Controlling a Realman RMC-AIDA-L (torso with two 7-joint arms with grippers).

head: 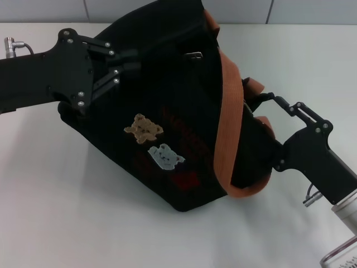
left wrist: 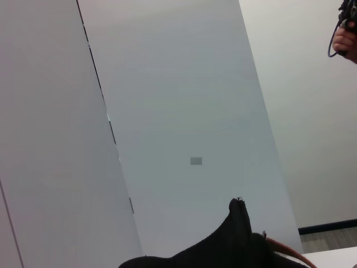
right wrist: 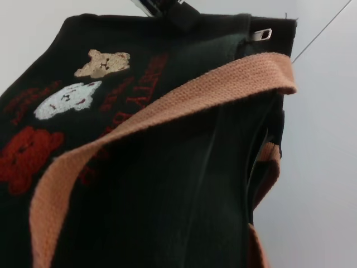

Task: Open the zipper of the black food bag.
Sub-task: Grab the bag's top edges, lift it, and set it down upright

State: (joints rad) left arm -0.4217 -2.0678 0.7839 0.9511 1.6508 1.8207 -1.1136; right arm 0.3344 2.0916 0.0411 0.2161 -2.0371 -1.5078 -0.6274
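In the head view, the black food bag (head: 167,106) is seen lying tilted on the white table (head: 67,223), near the middle and reaching toward the far wall. An orange-brown strap (head: 230,111) is draped over its right side, and a tan bear patch (head: 144,128) and a pale blue bear patch (head: 165,156) are shown on the face turned to the camera. A small silver pull tab (head: 194,54) is visible near the far top edge, where the zipper is judged to run; the track itself is lost in the black cloth. The left gripper (head: 134,60) is placed against the bag's far left corner, its fingers drawn narrow and seemingly pinching fabric, though a firm hold cannot be confirmed. The right gripper (head: 265,97) is set at the bag's right side among the strap loops; it is partly open.

In the left wrist view, only a dark peak of the bag (left wrist: 237,234) is shown against the pale wall, and no fingers are seen.

In the right wrist view, the bag's face and strap (right wrist: 167,111) fill the frame, and the silver tab (right wrist: 261,34) sits at the top corner, untouched.

The zipper is judged still closed: the bag appears braced, but the tab is yet to be grasped and drawn along
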